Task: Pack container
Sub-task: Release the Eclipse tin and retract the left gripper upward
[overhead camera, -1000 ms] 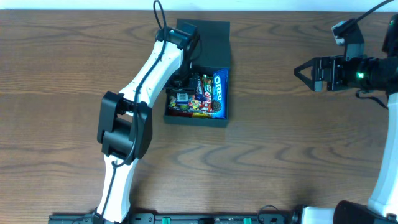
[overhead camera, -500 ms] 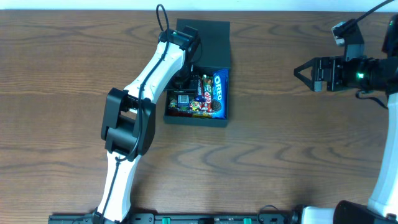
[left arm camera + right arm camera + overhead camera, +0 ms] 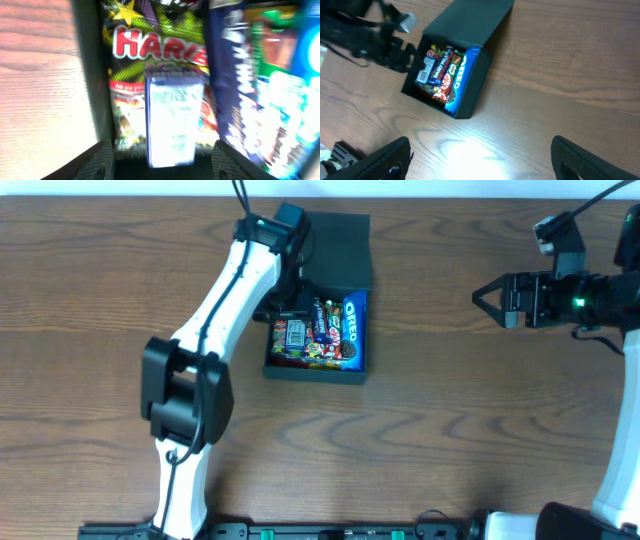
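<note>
The container (image 3: 276,370) is a dark square box with its lid (image 3: 340,245) swung back, packed with snack packets: a blue Oreo pack (image 3: 352,328), bars and a Haribo bag (image 3: 155,50). A small white-and-blue packet (image 3: 174,117) lies on the Haribo bag. My left gripper (image 3: 162,167) hovers over that packet, open, with a gap on each side between its fingers (image 3: 100,165) and the packet. In the overhead view the left gripper (image 3: 288,308) is at the box's back left corner. My right gripper (image 3: 483,297) is open and holds nothing, far to the right of the box.
The right wrist view shows the container (image 3: 470,107) and the left arm (image 3: 365,42) beyond bare wooden table (image 3: 545,100). The table's far edge (image 3: 450,195) runs just behind the lid.
My left gripper has opened wider above the small white-and-blue packet, which still lies in the box. The left arm has risen a little. The right arm has not moved.
</note>
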Motion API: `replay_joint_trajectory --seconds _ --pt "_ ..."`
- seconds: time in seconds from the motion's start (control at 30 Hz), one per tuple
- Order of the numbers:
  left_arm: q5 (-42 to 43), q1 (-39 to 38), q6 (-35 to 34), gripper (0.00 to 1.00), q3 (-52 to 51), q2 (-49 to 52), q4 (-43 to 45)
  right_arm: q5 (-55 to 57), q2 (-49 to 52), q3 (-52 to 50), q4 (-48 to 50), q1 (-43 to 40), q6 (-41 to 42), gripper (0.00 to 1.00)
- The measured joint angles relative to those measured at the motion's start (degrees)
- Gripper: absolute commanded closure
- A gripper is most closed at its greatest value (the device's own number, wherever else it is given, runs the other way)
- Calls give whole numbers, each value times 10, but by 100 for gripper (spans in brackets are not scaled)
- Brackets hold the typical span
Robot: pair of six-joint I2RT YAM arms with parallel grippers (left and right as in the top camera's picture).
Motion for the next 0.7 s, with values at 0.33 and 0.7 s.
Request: replay_joint_trajectory --seconds 0.33,0.7 --pt "27 0 23 94 0 -58 31 0 0 0 -5 0 2 16" --pt "102 -44 79 94 0 -24 71 0 0 0 -19 0 2 17"
